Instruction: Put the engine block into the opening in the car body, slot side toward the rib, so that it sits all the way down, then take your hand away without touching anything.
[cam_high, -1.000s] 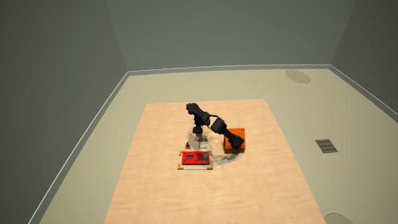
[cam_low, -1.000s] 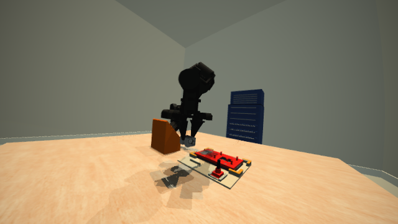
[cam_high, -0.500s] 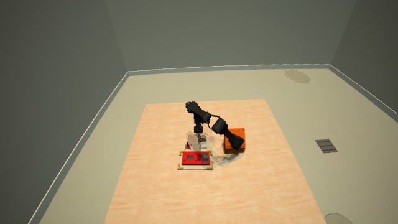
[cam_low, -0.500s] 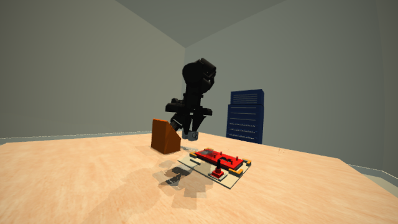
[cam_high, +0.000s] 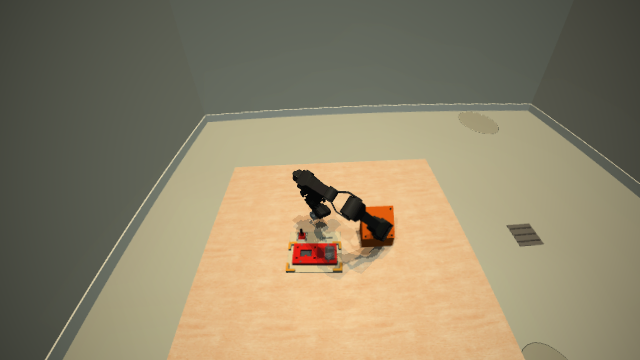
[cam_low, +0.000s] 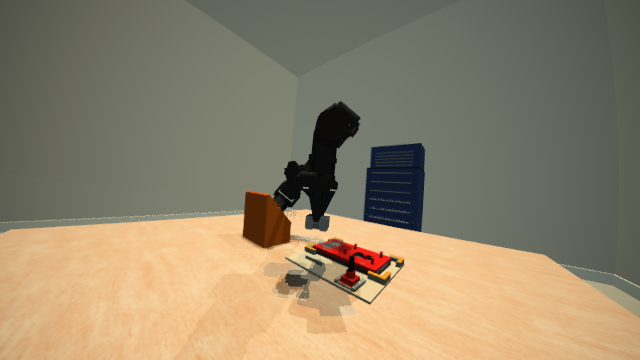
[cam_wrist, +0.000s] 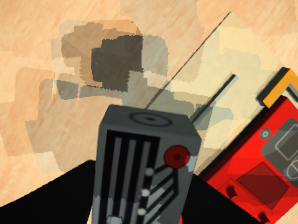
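The gripper (cam_low: 317, 218) (cam_wrist: 143, 192) is shut on the grey engine block (cam_low: 317, 223) (cam_wrist: 150, 165) and holds it in the air beside and above the car body's edge. The wrist view shows the block's dark slots, red round cap and ringed end face. The red car body (cam_high: 320, 261) (cam_low: 382, 262) (cam_wrist: 250, 162) lies flat between yellow corner brackets. Its dark opening (cam_high: 306, 253) (cam_low: 364, 256) shows in the top and exterior views, away from the block; the rib cannot be made out.
A pale base board (cam_high: 300, 269) (cam_low: 367, 295) (cam_wrist: 220, 62) lies under the car body. A small red piece with a black upright stem (cam_high: 301, 235) (cam_low: 350, 277) stands on it. An orange wedge-shaped block (cam_high: 377, 214) (cam_low: 256, 220) stands near the arm. A blue cabinet (cam_low: 394, 195) is in the background.
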